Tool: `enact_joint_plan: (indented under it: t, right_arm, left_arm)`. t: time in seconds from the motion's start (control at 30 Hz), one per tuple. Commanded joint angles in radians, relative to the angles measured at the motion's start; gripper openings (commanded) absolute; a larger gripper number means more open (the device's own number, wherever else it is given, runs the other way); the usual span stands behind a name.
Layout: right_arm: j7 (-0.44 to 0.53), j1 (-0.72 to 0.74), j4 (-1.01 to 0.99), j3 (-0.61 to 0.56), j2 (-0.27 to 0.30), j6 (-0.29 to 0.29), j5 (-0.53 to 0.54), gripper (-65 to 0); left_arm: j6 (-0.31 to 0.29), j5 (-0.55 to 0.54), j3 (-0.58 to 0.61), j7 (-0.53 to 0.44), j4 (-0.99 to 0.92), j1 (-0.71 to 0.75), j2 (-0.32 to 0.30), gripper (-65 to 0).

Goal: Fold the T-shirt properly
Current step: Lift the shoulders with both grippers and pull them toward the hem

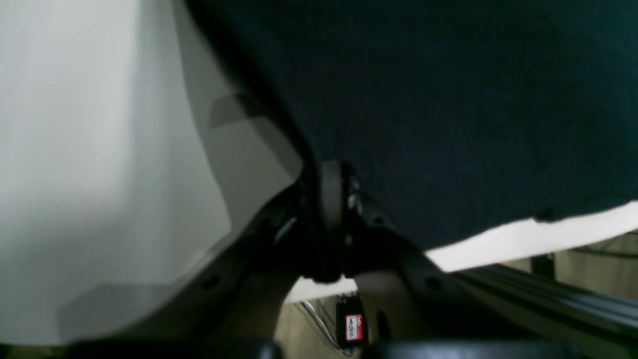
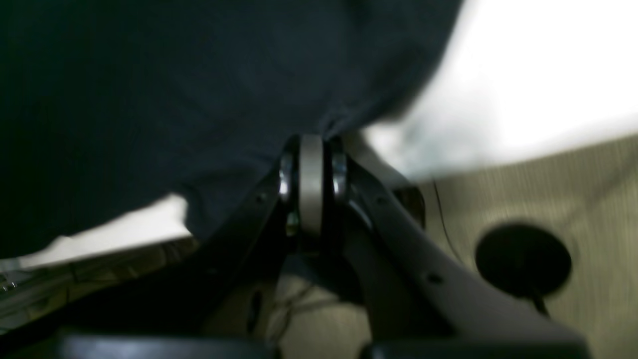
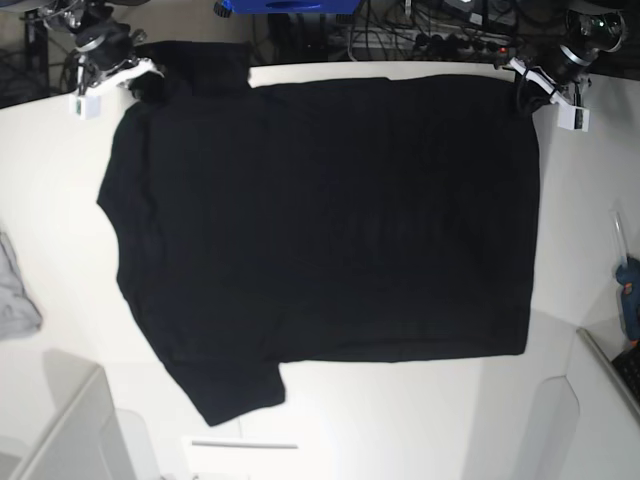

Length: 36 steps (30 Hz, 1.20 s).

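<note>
Across the white tabletop [image 3: 400, 410] we are holding the large black short-sleeved fabric T-shirt [image 3: 330, 220] spread nearly flat, plain side up. Our left gripper [image 3: 527, 90] is pinching the shirt's far corner with jaws clamped narrow on the cloth; our right gripper [image 3: 145, 80] is pinching the opposite far corner the same way. We are judging the risk as this: uneven pulling could drag the shirt askew or bunch it, and a thin hold on the hem could slip.

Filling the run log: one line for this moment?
T-shirt: flat, plain side up | left end effector: shut on hem corner | right end effector: shut on shoulder corner
</note>
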Motion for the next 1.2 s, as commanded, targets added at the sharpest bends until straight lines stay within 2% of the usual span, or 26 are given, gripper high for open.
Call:
enact_joint_plan:
  t: [0.0,0.17,0.3,0.47,0.57,0.7,0.87,0.97,1.07,1.17]
  right_arm:
    - [0.014,0.009,0.018,0.004,0.007,0.006,0.007,-65.0]
    - [0.006,0.053,0.021,0.004,0.007,0.003,0.007,-65.0]
    - [0.006,0.076,0.022,0.004,0.012,0.003,0.009,-65.0]
    - [-0.023,0.122,0.022,0.003,0.015,0.003,0.009,-65.0]
    - [-0.068,0.165,0.022,0.004,0.015,0.001,0.009,-65.0]
    - [-0.111,0.225,0.022,0.004,0.015,0.001,0.007,-65.0]
    - [-0.177,0.297,0.022,0.004,0.015,0.000,0.004,-65.0]
    - [-0.201,0.339,0.022,0.004,0.016,-0.002,0.004,-65.0]
    - [-0.221,0.372,0.021,0.003,0.016,-0.058,0.004,-65.0]
    - [-0.221,0.395,0.021,-0.005,0.016,-0.077,0.004,-65.0]
  left_arm:
    - [-0.004,-0.016,-0.008,-0.009,0.019,0.008,-0.009,-65.0]
    - [-0.002,-0.030,-0.008,-0.009,0.035,-0.003,-0.009,-65.0]
    - [0.006,-0.114,-0.008,-0.008,0.038,-0.018,-0.016,-65.0]
    - [0.095,-0.181,-0.007,-0.008,0.041,-0.024,-0.017,-65.0]
    - [0.107,-0.220,-0.007,-0.008,0.041,-0.026,-0.019,-65.0]
    - [0.156,-0.226,-0.007,-0.008,0.039,-0.056,-0.020,-65.0]
    - [0.167,-0.223,-0.007,-0.008,0.039,-0.072,-0.020,-65.0]
    - [0.213,-0.223,-0.007,0.000,0.032,-0.104,-0.020,-65.0]
    - [0.236,-0.226,-0.007,0.060,0.032,-0.135,-0.031,-65.0]
    - [0.237,-0.221,-0.007,0.103,0.030,-0.176,-0.031,-65.0]
